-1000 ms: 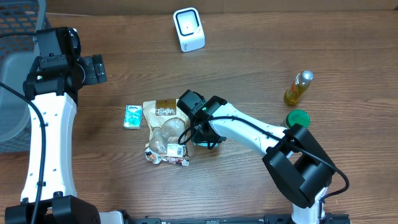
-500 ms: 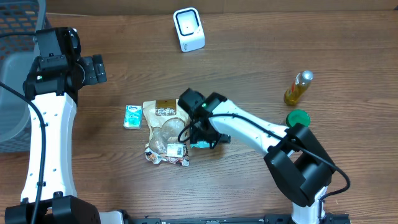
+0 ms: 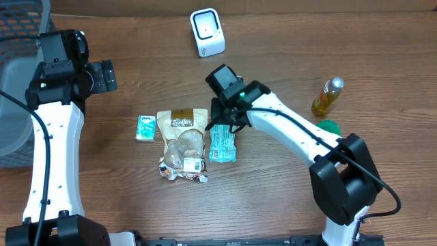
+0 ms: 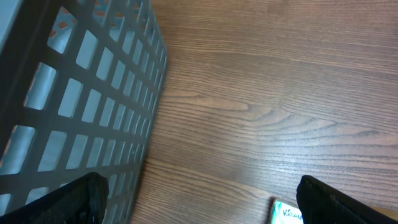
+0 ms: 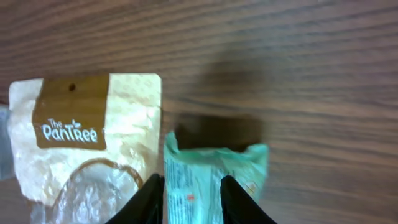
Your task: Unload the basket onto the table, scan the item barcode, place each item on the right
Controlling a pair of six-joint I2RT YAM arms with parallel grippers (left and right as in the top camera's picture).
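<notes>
Right claw (image 5: 193, 194) is clenched on the teal packet (image 5: 208, 177). You can see both black fingers (image 5: 151, 198) pressing its sides in the wrist view, with the packet's crimped end poking out past them. From overhead the packet (image 3: 222, 145) hangs off the right claw (image 3: 222, 121) near the middle of the wooden surface (image 3: 287, 55), just beside the PanTree snack bag (image 3: 181, 137), maybe touching its edge, hard to say. Can't tell whether the far end is resting on the wood or lifted off it.

The white barcode scanner (image 3: 207, 32) sits well apart at the back of the surface. A small teal tissue pack (image 3: 145, 128) lies just on the other side of the snack bag. Off to the right there's an oil bottle (image 3: 328, 96) and a green lid (image 3: 329, 126) near it.

Left claw (image 3: 106, 75) is released, jaws spread wide, hovering by the grey mesh basket (image 3: 13, 102) with nothing in it. Its wrist view shows the basket wall (image 4: 81, 112) and bare wood.
</notes>
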